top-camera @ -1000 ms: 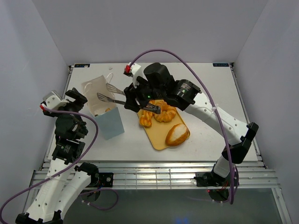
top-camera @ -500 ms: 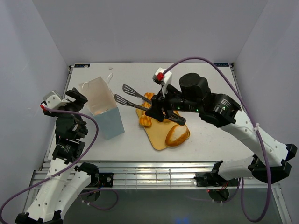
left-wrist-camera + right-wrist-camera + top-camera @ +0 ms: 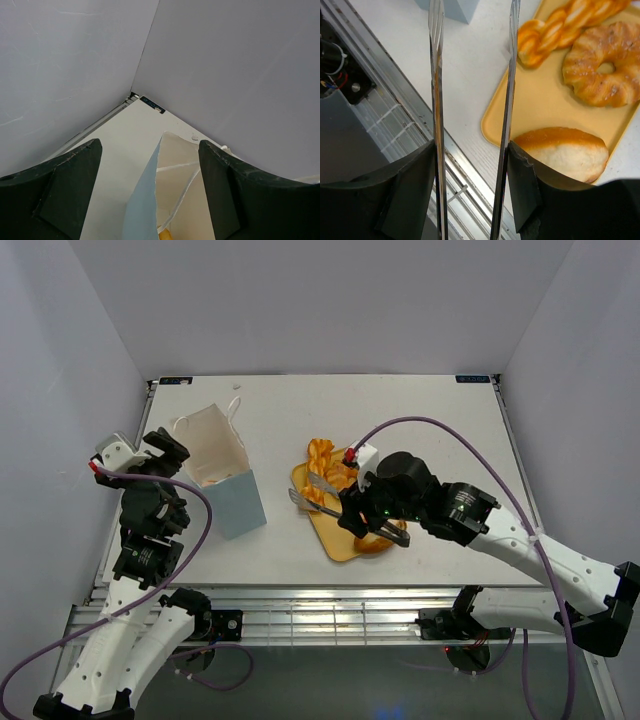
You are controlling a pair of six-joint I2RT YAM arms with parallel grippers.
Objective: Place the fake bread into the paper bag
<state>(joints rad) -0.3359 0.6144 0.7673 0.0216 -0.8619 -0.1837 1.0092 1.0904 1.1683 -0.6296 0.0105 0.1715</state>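
Note:
The paper bag (image 3: 222, 475) stands open at the left, pale blue outside and white inside. In the left wrist view its torn rim (image 3: 150, 190) rises between my left gripper's (image 3: 150, 145) wide-open fingers, and a bit of orange bread (image 3: 166, 234) shows inside. On the yellow tray (image 3: 540, 100) lie a braided twist (image 3: 570, 25), a ring doughnut (image 3: 600, 65) and an oval roll (image 3: 565, 150). My right gripper (image 3: 470, 150) holds metal tongs (image 3: 436, 100). Their blades stand apart with nothing between them, over the tray's left edge.
The table's metal front rail (image 3: 395, 115) runs well in front of the tongs' tips. My right arm (image 3: 450, 515) lies across the tray's near half in the top view and hides most of the roll. The left gripper (image 3: 165, 452) sits by the bag's left side.
My right arm has swung from over the bag's mouth back to the right and down to the tray, tongs empty. The left arm and the bag have stayed put.

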